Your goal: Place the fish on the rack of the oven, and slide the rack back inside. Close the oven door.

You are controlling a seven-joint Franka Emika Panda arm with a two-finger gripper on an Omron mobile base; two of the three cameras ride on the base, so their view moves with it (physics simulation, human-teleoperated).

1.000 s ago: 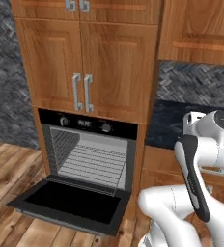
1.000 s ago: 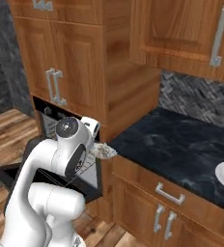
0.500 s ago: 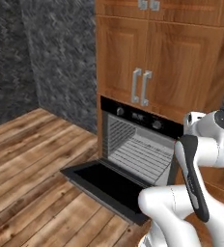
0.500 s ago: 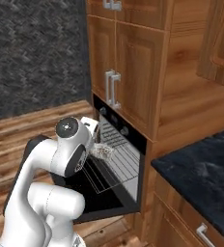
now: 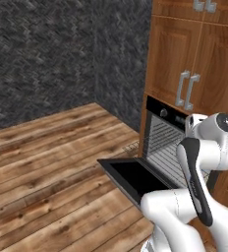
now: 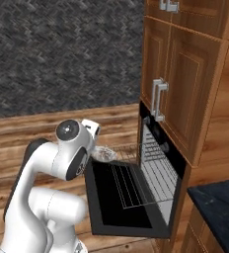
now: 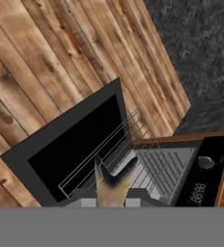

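I hold the fish in my pincer, low in the hand view's middle. The oven door lies open, and the rack sticks out over it. I should move slowly, bring the fish over the wires, then lower it flat.

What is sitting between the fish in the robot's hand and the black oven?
In the hand view, the pulled-out rack over the open oven door lies between the fish and the oven.
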